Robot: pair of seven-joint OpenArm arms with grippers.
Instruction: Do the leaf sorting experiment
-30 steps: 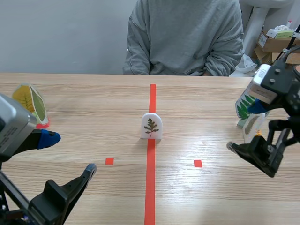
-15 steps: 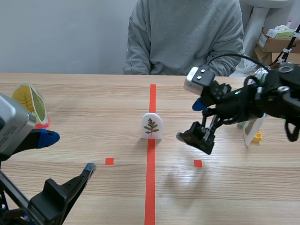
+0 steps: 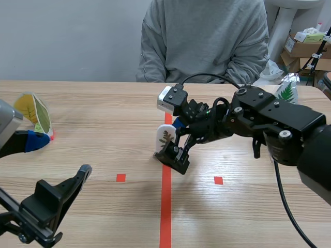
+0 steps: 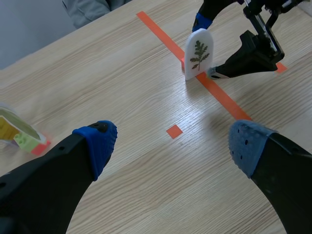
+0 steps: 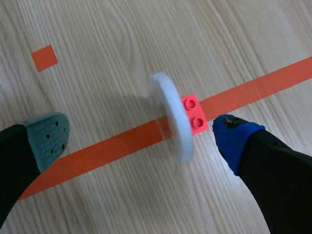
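The white leaf card (image 5: 171,117) is seen standing edge-on between the 2 spread fingers of the right gripper (image 5: 141,136), on the orange-red tape line. Its red brick base (image 5: 194,114) lies just beside the blue pad (image 5: 234,134), while the grey-green pad (image 5: 48,139) is kept well apart, so nothing is grasped. The left gripper (image 4: 173,144) is likewise held released, with the card well ahead of it and a yellow leaf card (image 4: 14,134) outside 1 finger.

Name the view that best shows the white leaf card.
The left wrist view: the white leaf card faces it, unobstructed. The scene view has the right gripper partly covering it; the right wrist view sees only its blurred edge.
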